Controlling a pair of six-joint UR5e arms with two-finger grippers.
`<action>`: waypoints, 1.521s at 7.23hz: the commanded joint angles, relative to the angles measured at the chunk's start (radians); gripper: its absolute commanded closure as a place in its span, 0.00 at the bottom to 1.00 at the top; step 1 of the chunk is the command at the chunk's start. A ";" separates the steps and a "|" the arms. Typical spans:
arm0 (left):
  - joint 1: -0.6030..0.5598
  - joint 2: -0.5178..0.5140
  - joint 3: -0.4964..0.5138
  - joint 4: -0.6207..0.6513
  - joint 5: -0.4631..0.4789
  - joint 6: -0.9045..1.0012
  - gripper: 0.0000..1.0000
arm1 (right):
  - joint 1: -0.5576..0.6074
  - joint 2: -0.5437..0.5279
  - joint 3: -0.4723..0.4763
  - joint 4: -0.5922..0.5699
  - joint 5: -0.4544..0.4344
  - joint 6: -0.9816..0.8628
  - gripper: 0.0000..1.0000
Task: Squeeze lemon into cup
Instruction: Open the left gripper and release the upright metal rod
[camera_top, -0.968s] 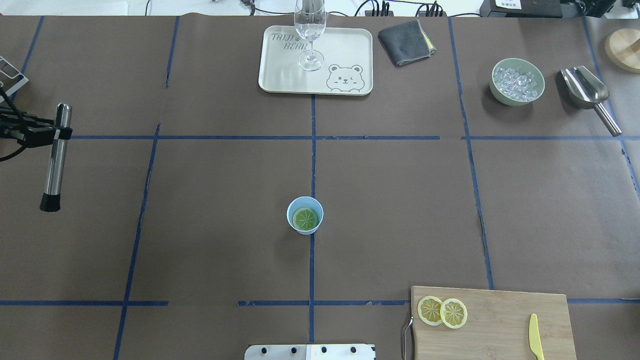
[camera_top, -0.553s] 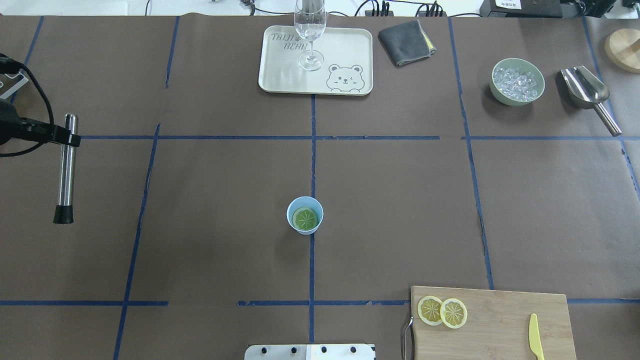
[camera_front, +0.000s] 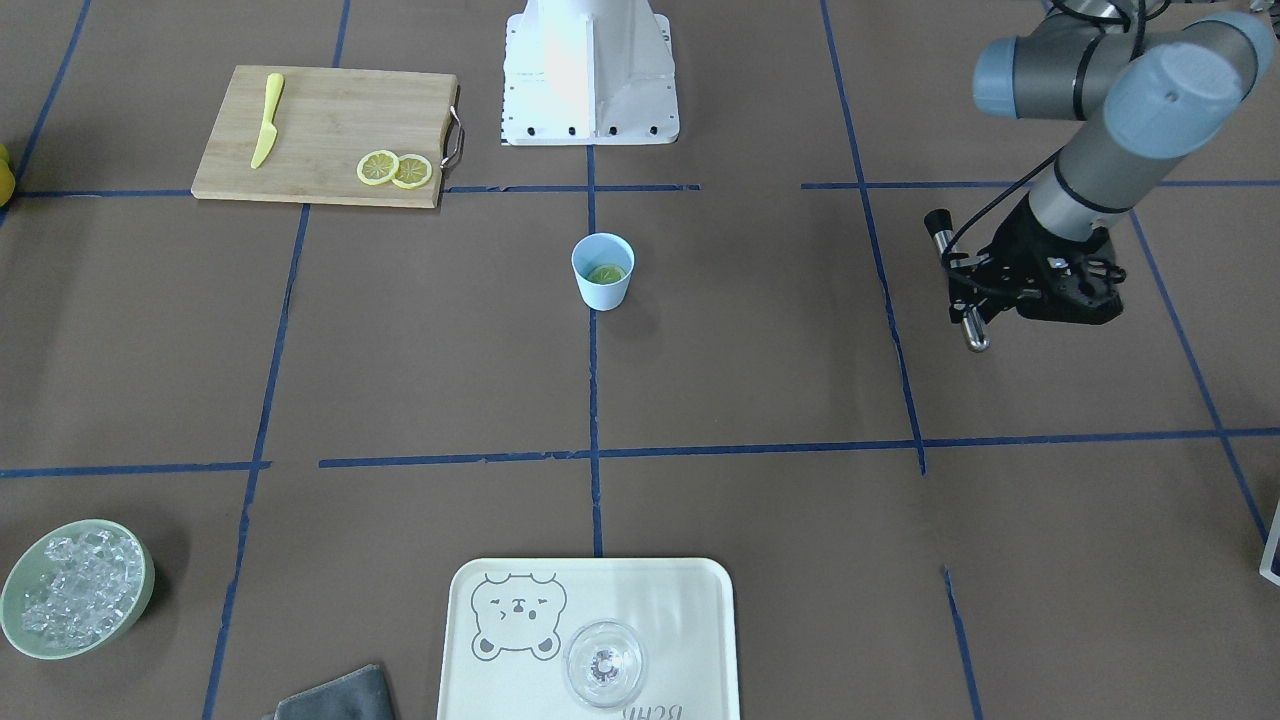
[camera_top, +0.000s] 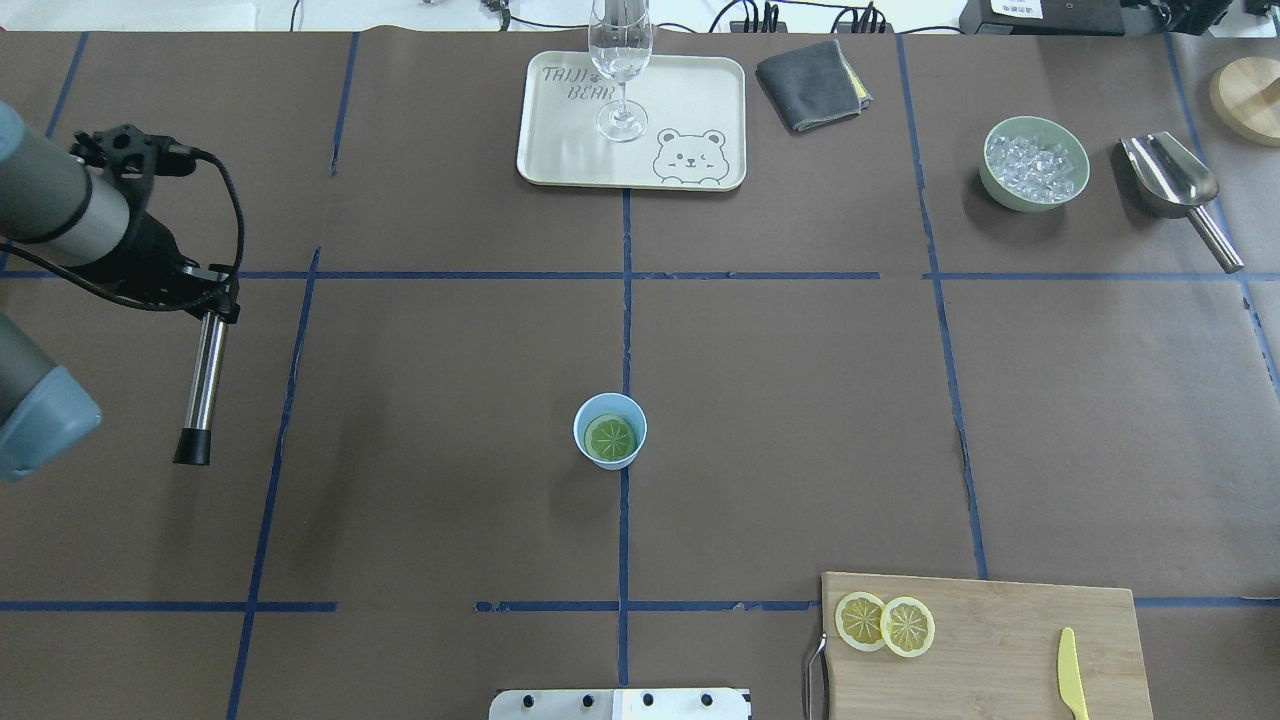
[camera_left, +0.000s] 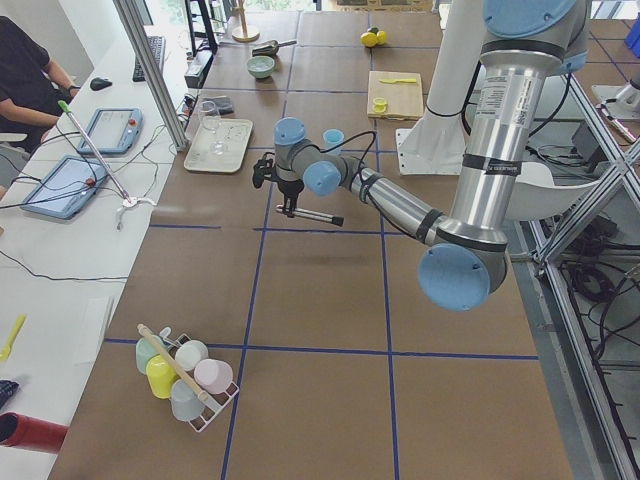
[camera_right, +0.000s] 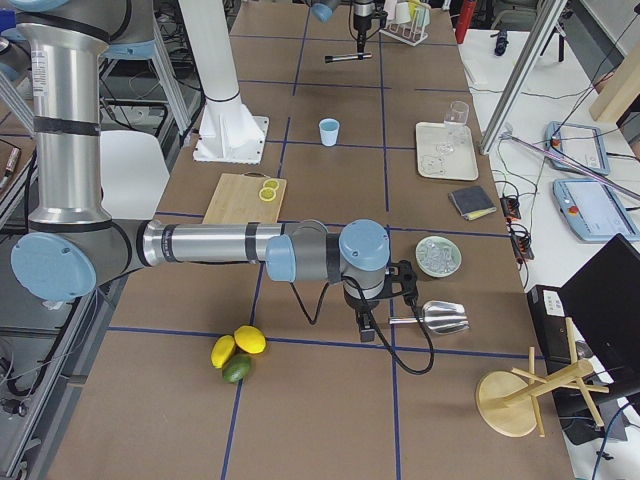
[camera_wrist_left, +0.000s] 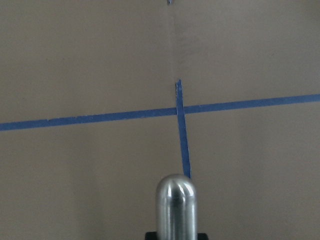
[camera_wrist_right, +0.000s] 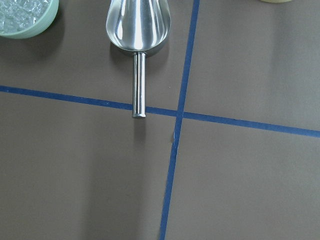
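While lemon (camera_top: 611, 438) lies in cup (camera_front: 603, 292), left end effector (camera_top: 214, 306) clamps muddler (camera_top: 204, 378).

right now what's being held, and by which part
Left gripper holds the muddler near its bare steel end, black tip free. Right gripper: nothing.

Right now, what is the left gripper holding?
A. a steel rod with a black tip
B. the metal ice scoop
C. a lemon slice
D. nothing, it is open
A: in the overhead view the left gripper is closed on one end of the steel rod, with the black tip at the rod's other end, while the ice scoop lies on the table on the opposite side.
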 joint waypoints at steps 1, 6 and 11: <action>0.034 -0.006 0.065 0.035 0.002 0.044 1.00 | 0.000 0.003 0.006 0.000 0.000 0.000 0.00; 0.025 0.031 0.144 0.045 0.002 0.088 1.00 | 0.000 0.003 0.021 0.000 0.000 0.000 0.00; 0.000 -0.049 0.264 0.041 -0.001 0.088 1.00 | 0.000 0.003 0.017 0.000 0.000 -0.003 0.00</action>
